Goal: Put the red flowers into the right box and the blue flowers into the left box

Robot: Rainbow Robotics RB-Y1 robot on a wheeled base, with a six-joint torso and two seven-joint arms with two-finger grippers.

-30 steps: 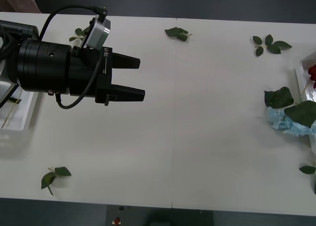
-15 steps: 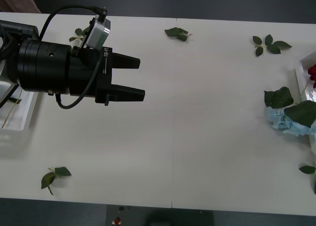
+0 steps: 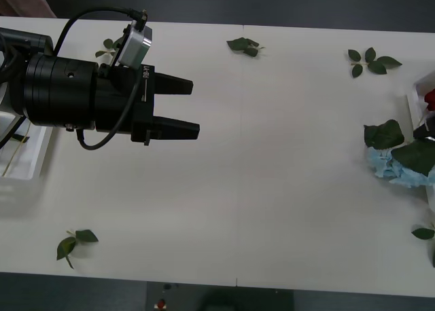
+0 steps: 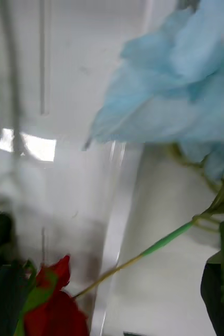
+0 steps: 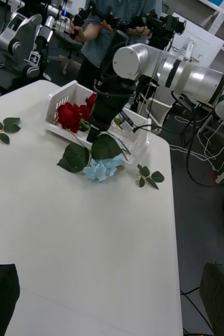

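Now we see the right gripper (image 3: 425, 129) edging in at the table's far right, just above the blue flowers (image 3: 401, 170); whether it's open or clamped, we can't tell. That bloom lies against the right box (image 5: 138, 149), red flowers (image 5: 70, 115) inside. Our left gripper (image 3: 194, 107) hovers spread wide by the left box (image 3: 30, 163).

Red flowers (image 5: 72, 115) lie in the right box (image 5: 56, 107), blue flowers (image 5: 103, 168) just beside it

loose green leaf sprigs (image 3: 375, 60) (image 3: 245, 46) (image 3: 75, 243) lie scattered on the white table (image 3: 272, 175).
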